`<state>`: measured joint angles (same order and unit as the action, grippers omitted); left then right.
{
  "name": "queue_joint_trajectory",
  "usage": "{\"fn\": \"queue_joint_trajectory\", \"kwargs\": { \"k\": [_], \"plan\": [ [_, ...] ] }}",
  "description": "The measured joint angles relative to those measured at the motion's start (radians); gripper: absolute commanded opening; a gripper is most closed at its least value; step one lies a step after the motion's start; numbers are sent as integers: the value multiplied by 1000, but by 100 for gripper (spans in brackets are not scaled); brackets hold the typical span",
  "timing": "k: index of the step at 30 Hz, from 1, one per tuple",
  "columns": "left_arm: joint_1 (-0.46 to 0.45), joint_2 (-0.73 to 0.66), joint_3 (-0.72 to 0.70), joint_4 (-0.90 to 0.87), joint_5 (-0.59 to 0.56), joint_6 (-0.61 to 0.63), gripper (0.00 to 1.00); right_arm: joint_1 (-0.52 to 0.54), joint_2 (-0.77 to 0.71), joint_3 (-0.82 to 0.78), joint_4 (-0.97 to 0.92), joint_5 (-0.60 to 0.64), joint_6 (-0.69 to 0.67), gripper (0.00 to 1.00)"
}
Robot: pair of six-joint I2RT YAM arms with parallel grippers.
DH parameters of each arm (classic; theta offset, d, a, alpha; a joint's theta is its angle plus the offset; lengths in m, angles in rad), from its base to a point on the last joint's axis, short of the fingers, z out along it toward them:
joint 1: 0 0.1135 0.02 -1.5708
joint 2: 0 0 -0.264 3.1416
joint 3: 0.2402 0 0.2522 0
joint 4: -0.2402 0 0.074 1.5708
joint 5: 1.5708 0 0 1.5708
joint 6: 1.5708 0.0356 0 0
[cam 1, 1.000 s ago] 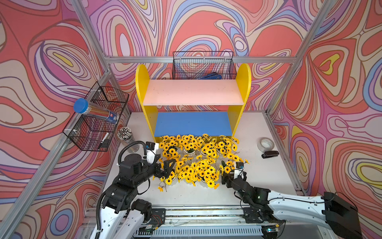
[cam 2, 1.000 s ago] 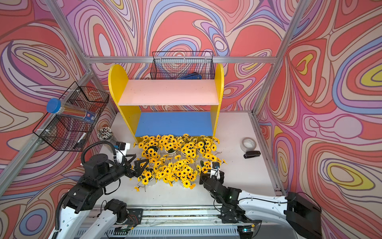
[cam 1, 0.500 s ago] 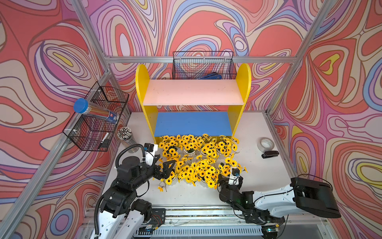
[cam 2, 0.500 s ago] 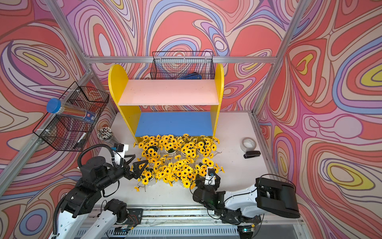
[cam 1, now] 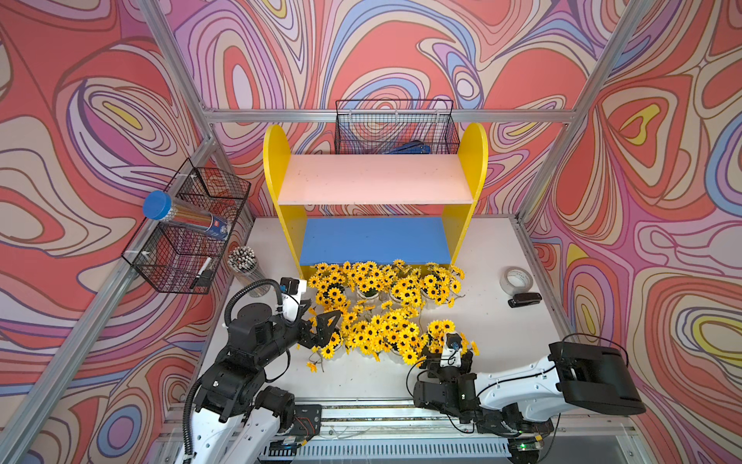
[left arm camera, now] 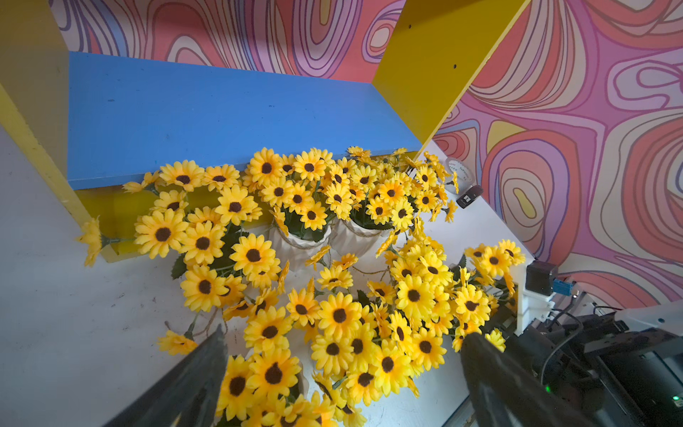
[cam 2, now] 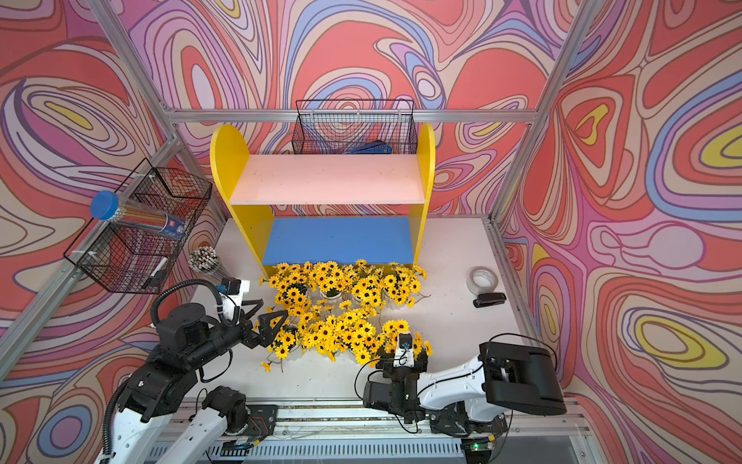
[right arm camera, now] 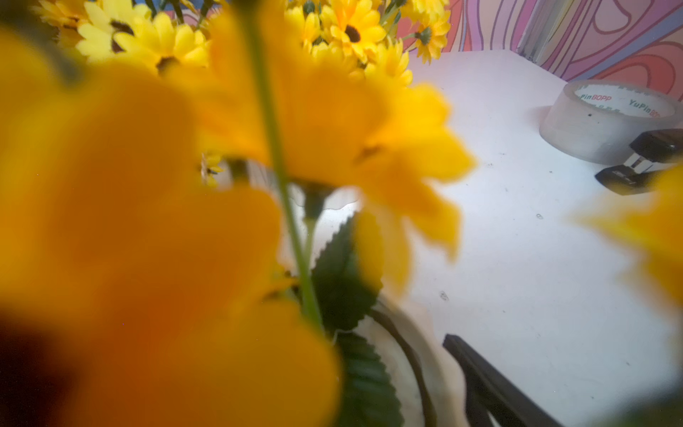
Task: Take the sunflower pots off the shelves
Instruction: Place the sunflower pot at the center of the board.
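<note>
The shelves [cam 1: 375, 180] stand at the back with the pink upper board and the blue lower board [cam 1: 373, 245] bare. Several sunflower pots [cam 1: 381, 305] crowd the table in front of them, white ribbed pots [left arm camera: 299, 244] under yellow blooms. My left gripper [cam 1: 317, 321] [left arm camera: 343, 332] is open, its jaws in the air above the front left bunch [left arm camera: 266, 373]. My right gripper [cam 1: 447, 345] sits low among the front right pot's flowers [cam 1: 441, 327]. One of its fingers [right arm camera: 491, 384] shows just beside the pot's rim [right arm camera: 414, 362]. Blurred petals hide the other finger.
A tape roll [cam 1: 516, 280] and a black stapler [cam 1: 524, 299] lie at the right of the table. A cup of pencils [cam 1: 243, 261] stands at the left under a wire basket [cam 1: 188, 229]. Another wire basket [cam 1: 395, 128] hangs behind the shelves. A loose flower [cam 1: 311, 366] lies near the front.
The right arm has drawn its elbow inward, while its gripper stayed at the front right pot. The left gripper has hardly moved.
</note>
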<state>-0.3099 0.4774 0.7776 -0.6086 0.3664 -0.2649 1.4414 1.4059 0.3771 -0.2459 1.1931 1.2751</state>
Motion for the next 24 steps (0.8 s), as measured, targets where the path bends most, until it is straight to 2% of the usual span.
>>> {"fn": "queue_joint_trajectory", "kwargs": {
  "k": [9, 13, 19, 24],
  "plan": [
    [-4, 6, 0, 0, 0, 0, 100, 34, -34, -53, 126, -5, -185, 98],
    [-4, 10, 0, 0, 0, 0, 100, 35, -123, -44, 126, -16, -259, 98],
    [-4, 16, 0, 0, 1, 0, 100, 36, -248, -41, 28, -75, -203, 98],
    [-4, 23, 0, 0, 4, 0, 100, 39, -213, 45, -166, -141, -90, 98]
  ]
}}
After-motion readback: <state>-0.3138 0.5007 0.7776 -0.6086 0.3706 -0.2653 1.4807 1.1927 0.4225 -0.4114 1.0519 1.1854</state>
